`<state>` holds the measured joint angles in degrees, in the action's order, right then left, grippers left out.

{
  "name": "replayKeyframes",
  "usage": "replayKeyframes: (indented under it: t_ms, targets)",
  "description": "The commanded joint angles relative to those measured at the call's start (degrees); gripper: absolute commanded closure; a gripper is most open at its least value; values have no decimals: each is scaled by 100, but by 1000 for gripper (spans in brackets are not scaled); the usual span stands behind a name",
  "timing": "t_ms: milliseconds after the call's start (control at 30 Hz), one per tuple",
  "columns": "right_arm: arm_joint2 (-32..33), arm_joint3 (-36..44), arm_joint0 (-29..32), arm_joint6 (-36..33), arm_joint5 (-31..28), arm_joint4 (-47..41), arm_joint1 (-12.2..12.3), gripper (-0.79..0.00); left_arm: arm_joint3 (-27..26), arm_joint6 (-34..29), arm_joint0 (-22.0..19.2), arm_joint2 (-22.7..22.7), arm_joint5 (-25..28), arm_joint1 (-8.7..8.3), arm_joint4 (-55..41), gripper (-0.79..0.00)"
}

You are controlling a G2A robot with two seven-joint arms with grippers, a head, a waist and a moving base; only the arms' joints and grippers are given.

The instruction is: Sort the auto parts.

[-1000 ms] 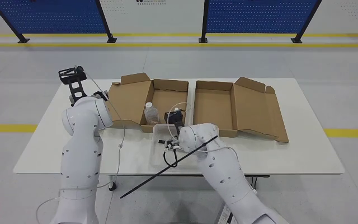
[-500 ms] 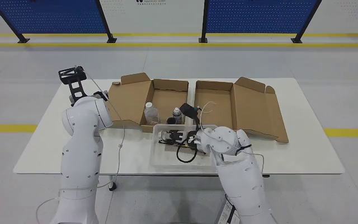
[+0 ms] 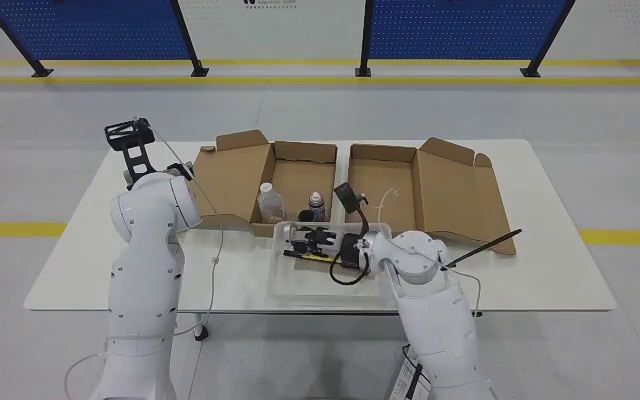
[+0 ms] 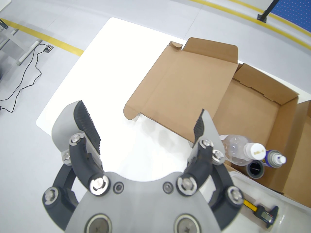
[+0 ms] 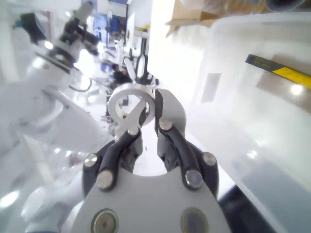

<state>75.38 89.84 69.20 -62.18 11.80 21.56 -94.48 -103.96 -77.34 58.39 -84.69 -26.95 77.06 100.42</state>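
— What has shifted in the last second?

— The right arm [image 3: 405, 258] has swung from over the clear plastic bin [image 3: 283, 290] toward three o'clock. Its wrist now sits by the seven o'clock corner of the right cardboard box [image 3: 385, 195]. The left gripper [image 4: 141, 112] has stayed raised off the ten o'clock corner of the table [image 3: 560, 270], jaws spread wide and empty.

— And the right gripper?

— The right gripper [image 5: 152, 101] is clamped on a white ring [image 5: 112, 106], held just beside the bin's wall. One part looks picked and bound for a box. The digital caliper [image 4: 263, 213] still lies in the bin.

— What stays unclear?

— From above, the arm covers part of the bin, so what lies beneath it cannot be told. A thin black rod [image 3: 482, 247] juts out at the arm's three o'clock, and what holds it is hard to make out. The left cardboard box [image 3: 300, 165] has a bottle [image 4: 233, 146], a spray can [image 4: 274, 158] and a black tube [image 4: 255, 169] at its six o'clock edge.
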Motion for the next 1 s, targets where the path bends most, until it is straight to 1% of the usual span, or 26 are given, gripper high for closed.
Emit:
replayKeyframes:
  t_ms: [0, 167, 200, 367, 500, 600, 700, 800, 867, 967]
  targets:
    - [-22, 18, -29, 21, 27, 43, 24, 0, 0, 0, 0, 0, 0, 0, 0, -785]
    - [-76, 152, -122, 176, 232, 429, 99, 0, 0, 0, 0, 0, 0, 0, 0, -785]
    - [-69, 228, -141, 304, 301, 569, 115, 0, 0, 0, 0, 0, 0, 0, 0, -785]
    - [-111, 696, -171, 681, 718, 1478, 202, 0, 0, 0, 0, 0, 0, 0, 0, -785]
    - [-126, 1054, -237, 753, 1074, 2440, 288, 0, 0, 0, 0, 0, 0, 0, 0, -785]
    - [-164, 1223, -364, 589, 1392, 3444, 362, 0, 0, 0, 0, 0, 0, 0, 0, -785]
    - [-234, 1253, -558, 280, 1614, 4547, 433, 0, 0, 0, 0, 0, 0, 0, 0, -785]
    - [-320, 1121, -809, -56, 1668, 5619, 488, 0, 0, 0, 0, 0, 0, 0, 0, -785]
    - [-384, 934, -993, -199, 1603, 6337, 518, 0, 0, 0, 0, 0, 0, 0, 0, -785]
    - [-389, 529, -1288, -427, 1516, 6862, 531, 0, 0, 0, 0, 0, 0, 0, 0, -785]
